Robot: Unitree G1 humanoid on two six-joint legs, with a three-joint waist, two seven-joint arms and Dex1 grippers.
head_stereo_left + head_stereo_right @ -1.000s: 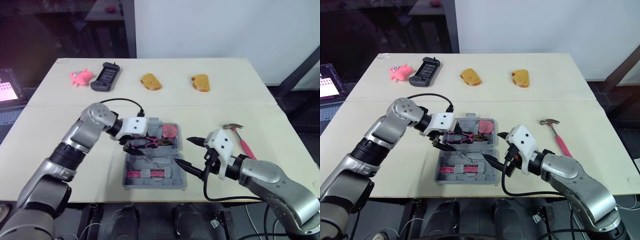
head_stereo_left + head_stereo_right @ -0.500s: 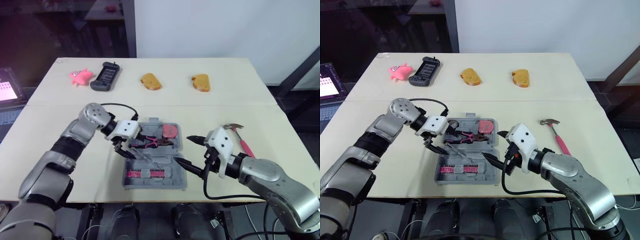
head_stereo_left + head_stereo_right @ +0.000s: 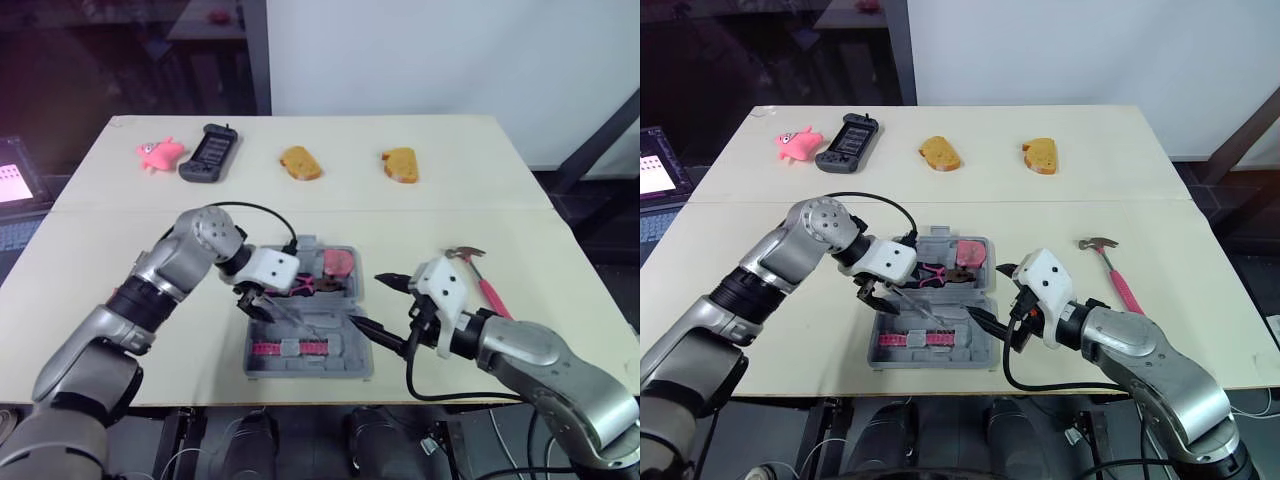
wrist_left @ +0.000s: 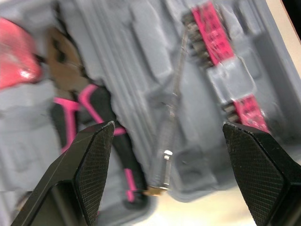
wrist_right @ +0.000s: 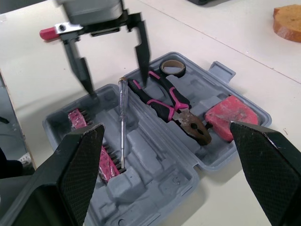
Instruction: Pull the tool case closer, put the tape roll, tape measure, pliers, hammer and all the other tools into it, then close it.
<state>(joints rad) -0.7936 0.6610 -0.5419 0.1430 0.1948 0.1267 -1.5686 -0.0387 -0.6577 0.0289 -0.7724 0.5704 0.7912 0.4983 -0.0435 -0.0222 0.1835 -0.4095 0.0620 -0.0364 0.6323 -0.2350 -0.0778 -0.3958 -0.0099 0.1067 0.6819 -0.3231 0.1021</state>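
Observation:
The grey tool case (image 3: 330, 325) lies open near the table's front edge. In it are the pink-and-black pliers (image 5: 171, 106), a pink tape measure (image 5: 230, 112), a tape roll (image 5: 172, 68), a clear-handled screwdriver (image 5: 121, 122) and a pink bit holder (image 4: 221, 52). My left gripper (image 3: 268, 303) hangs open just above the case's left side, over the screwdriver and the plier handles, holding nothing. My right gripper (image 3: 378, 305) is open at the case's right edge, empty. The pink-handled hammer (image 3: 480, 280) lies on the table to the right of the case.
Along the table's far side lie a pink toy (image 3: 160, 152), a black handheld device (image 3: 210, 152) and two bread-shaped pieces (image 3: 301, 163) (image 3: 400, 164). A seam runs across the table behind the case. The case sits close to the front edge.
My left gripper drew back left off the pliers, which stay in the case, then shifted right again over the case's left side. The right arm has held still.

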